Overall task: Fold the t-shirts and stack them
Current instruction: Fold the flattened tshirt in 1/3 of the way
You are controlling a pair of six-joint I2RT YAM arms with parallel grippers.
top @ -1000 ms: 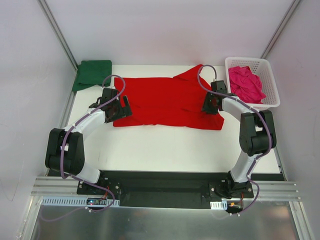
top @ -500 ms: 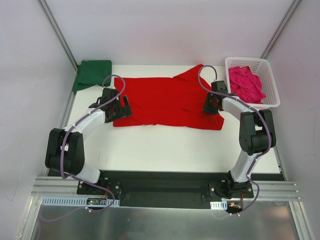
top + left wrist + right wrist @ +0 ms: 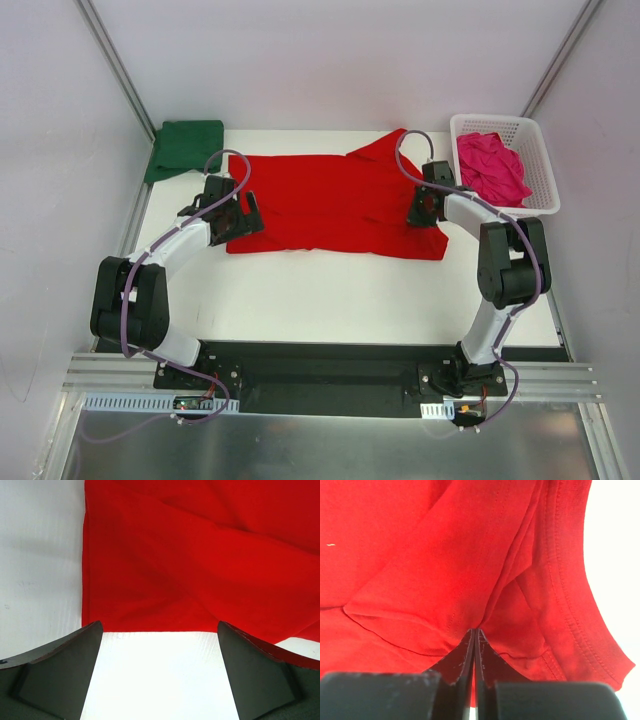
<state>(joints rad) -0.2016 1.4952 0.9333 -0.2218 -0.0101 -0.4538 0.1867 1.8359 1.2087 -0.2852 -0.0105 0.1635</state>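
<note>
Looking down from above, the red t-shirt [image 3: 330, 205] lies spread on the table [image 3: 330, 290] between both sets of jaws. The left gripper [image 3: 235, 215] hangs at one corner and the right gripper [image 3: 420, 210] sits on the bunched opposite end. The green t-shirt [image 3: 185, 148] lies folded beyond the left jaws. The pink t-shirt [image 3: 490, 168] is heaped in the basket [image 3: 537, 140] just outside the right jaws.

In the left wrist view, the fingers [image 3: 60, 665] stand wide apart and hold nothing. The shirt's hem runs across just ahead of their tips, with bare table between them.

In the right wrist view, the jaws are pressed together, pinching a red fold at their very tips, and a stitched hem curves off to one side.

The left jaws should probably advance over the hem before closing. The right bite looks shallow, so a slow lift with both arms together seems wise.
</note>
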